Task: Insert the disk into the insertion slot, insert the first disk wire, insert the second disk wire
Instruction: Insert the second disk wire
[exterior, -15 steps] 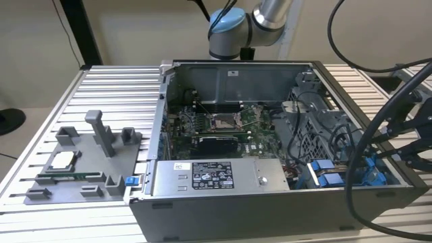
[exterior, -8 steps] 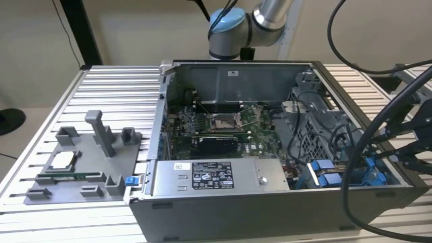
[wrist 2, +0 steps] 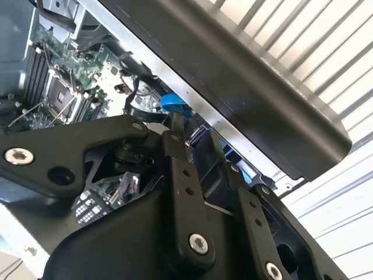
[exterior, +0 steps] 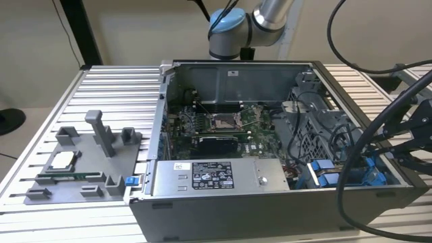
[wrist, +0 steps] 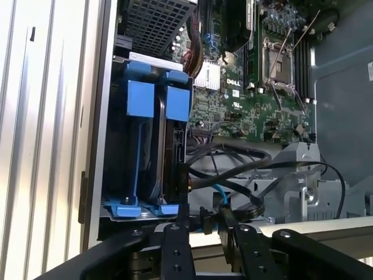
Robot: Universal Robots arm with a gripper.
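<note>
Apparently pinching a small black plug [wrist: 205,217] between the fingers [wrist: 176,248], with its smooth light blue wire [wrist: 219,194] curling away behind. Hovering just beside the disk [wrist: 172,153], which is already seated edge-on in the slot [wrist: 125,207] inside a glossy blue plastic frame [wrist: 178,105]. Counting the first step as done; judging neither wire plugged in yet. Further out, a green circuit board [wrist: 245,111] studded with sockets, a perforated grey cage [wrist: 154,23], and a ribbed metal table [wrist: 41,146].
</note>
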